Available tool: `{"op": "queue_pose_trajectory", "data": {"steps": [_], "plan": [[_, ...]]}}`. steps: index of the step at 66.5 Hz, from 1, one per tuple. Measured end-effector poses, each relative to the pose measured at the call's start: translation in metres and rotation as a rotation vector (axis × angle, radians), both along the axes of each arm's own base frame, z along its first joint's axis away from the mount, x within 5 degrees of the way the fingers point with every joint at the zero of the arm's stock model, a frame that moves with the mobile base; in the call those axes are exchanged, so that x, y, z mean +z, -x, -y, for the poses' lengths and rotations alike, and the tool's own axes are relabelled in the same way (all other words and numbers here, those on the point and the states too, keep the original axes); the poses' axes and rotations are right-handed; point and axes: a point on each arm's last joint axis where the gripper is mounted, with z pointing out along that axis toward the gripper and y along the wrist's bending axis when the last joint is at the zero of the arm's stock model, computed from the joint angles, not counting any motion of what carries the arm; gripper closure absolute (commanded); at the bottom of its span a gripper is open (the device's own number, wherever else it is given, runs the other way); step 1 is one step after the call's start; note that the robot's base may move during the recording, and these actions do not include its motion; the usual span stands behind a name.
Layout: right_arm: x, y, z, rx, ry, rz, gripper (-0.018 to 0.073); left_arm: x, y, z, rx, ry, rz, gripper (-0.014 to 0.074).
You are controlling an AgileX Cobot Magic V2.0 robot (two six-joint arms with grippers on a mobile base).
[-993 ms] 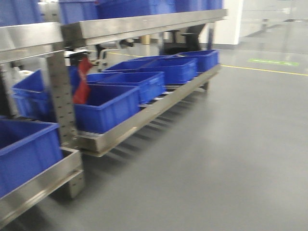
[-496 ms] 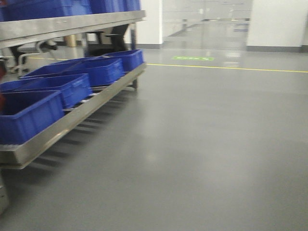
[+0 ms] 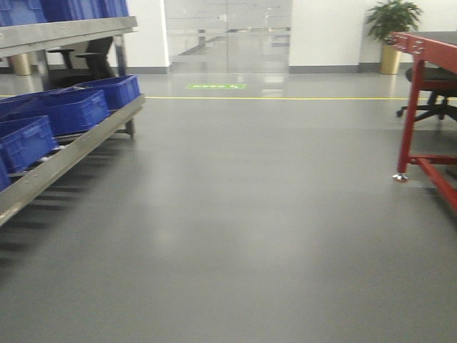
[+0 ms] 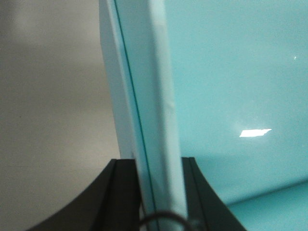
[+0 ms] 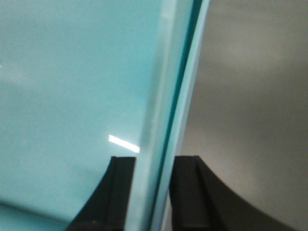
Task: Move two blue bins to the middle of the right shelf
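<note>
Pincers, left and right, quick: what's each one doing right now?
Left pincer: closed on the pale blue bin wall.
Right pincer: closed on the pale blue bin wall.

floor (image 3: 250, 236): grey, glossy | yellow line (image 3: 300, 98) | glass doors (image 3: 227, 36) | red table (image 3: 413, 107) | potted plant (image 3: 390, 21)

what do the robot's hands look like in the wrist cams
The left hand has two matte black fingers, flat inside, outer edges flaring in a curve toward the base; a thin dark cable loops between them. The right hand has the same black curved fingers, no cable visible. No markings show.
</note>
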Motion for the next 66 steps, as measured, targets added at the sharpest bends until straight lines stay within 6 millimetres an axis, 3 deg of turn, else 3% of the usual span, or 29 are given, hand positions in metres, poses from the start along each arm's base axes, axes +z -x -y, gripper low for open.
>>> {"op": "queue_pose_trajectory", "data": {"steps": [66], "plan": [[-0.0003,0.0002,0.0,0.0,0.001,-0.003,0.0713,0.0,0.0,0.0,0.0,0.0,0.0,0.0707]]}}
